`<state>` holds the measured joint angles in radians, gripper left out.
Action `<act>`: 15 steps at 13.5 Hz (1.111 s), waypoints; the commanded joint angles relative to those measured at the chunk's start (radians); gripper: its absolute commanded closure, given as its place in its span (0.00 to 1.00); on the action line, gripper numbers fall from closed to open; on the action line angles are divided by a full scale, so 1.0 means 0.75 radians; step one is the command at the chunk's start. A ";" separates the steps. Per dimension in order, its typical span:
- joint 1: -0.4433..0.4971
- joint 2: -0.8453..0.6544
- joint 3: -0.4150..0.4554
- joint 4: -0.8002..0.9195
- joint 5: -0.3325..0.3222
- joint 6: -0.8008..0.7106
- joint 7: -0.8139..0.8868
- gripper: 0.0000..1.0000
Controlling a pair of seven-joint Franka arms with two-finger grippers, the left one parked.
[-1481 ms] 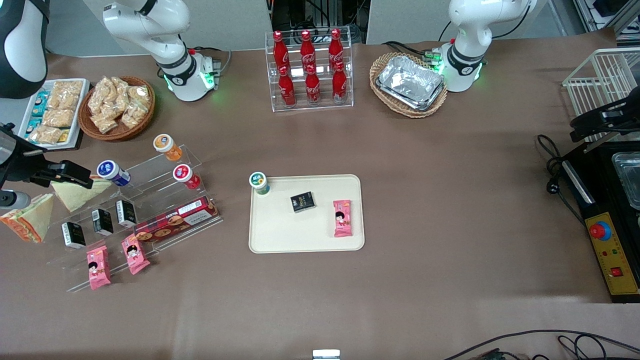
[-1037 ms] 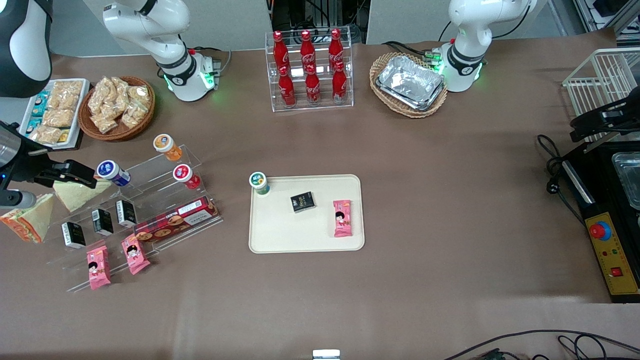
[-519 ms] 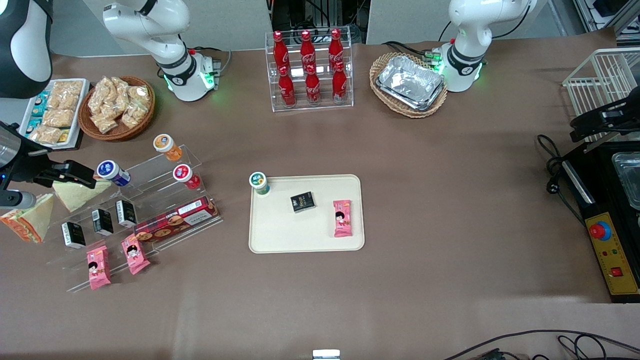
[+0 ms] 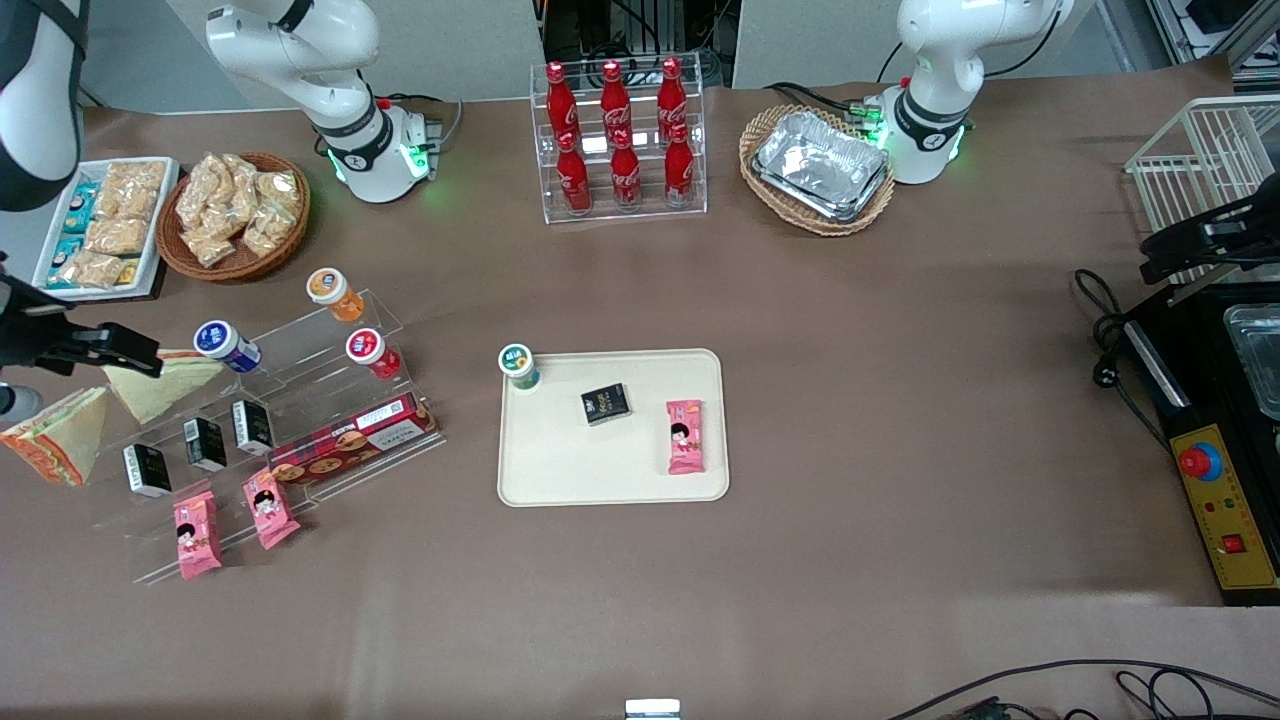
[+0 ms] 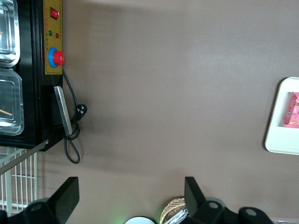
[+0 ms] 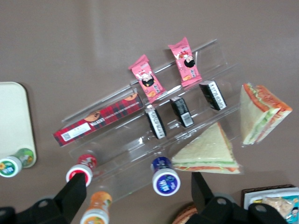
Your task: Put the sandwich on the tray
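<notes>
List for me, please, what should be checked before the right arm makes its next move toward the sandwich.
1. Gripper open and empty: ok, fingers wide apart with nothing between them.
2. Gripper lined up over the sandwich: not ok, it hovers by the paler wedge sandwich; the target lies nearer the front camera.
3. Sandwich free of neighbours: ok, it lies apart from the paler wedge.
4. Bare room on the tray: ok, the black box and pink snack pack leave space.
5. Gripper height above the table: cannot tell.
</notes>
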<state>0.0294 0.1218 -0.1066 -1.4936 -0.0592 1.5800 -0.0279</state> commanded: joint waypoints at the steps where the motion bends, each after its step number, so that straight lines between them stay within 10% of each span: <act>1: -0.078 0.013 0.005 -0.007 -0.027 0.002 -0.112 0.00; 15: -0.462 0.298 0.007 -0.017 -0.105 0.468 -0.852 0.00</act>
<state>-0.2784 0.2977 -0.1124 -1.5159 -0.1110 1.8810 -0.5889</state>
